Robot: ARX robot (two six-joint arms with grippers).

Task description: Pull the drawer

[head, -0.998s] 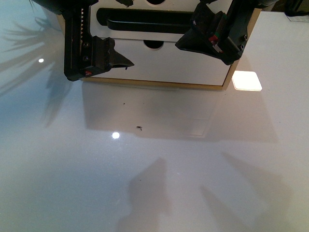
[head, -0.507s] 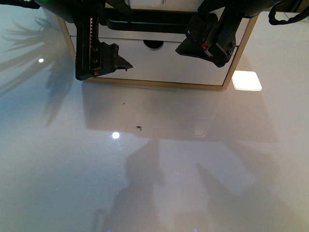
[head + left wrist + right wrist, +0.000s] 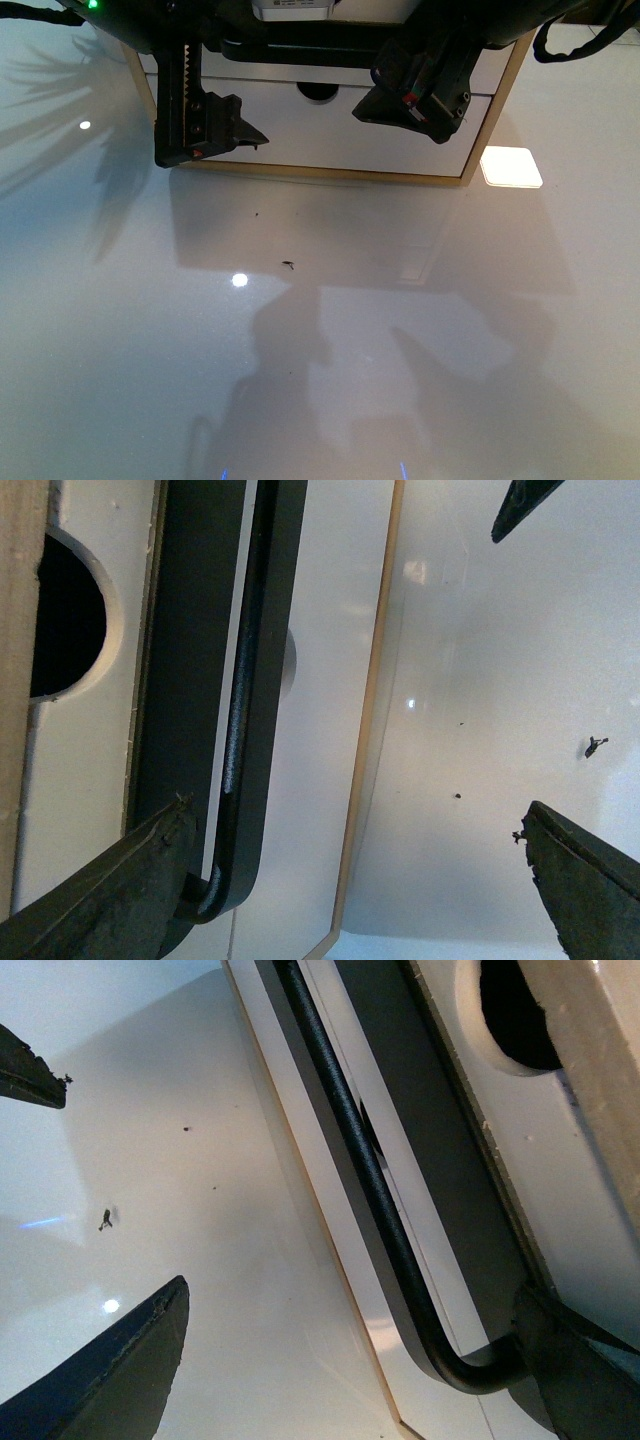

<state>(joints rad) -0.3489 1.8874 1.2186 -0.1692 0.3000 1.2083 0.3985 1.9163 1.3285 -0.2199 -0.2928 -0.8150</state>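
The drawer [image 3: 493,72] is the upper white front of the wooden cabinet, mostly hidden behind my arms. Its black bar handle [image 3: 310,42] runs across the top of the front view. My left gripper [image 3: 215,138] hangs open before the cabinet's left part. In the left wrist view the left gripper [image 3: 355,810] is open, with the handle [image 3: 245,700] ending close beside one finger [image 3: 100,900]. My right gripper [image 3: 410,100] is open at the right part. In the right wrist view the right gripper [image 3: 350,1295] is open, and the handle [image 3: 370,1180] bends in at one finger [image 3: 575,1370].
Below the handled drawer sits a plain white drawer front [image 3: 330,130] with a notch [image 3: 318,92]. The cabinet stands on a glossy white table [image 3: 320,330] with small dark specks [image 3: 288,266]. A bright light patch [image 3: 511,166] lies to the cabinet's right.
Both arms have moved further in toward the cabinet front and the handle. The right gripper has shifted left and slightly down, and the left has sunk slightly.
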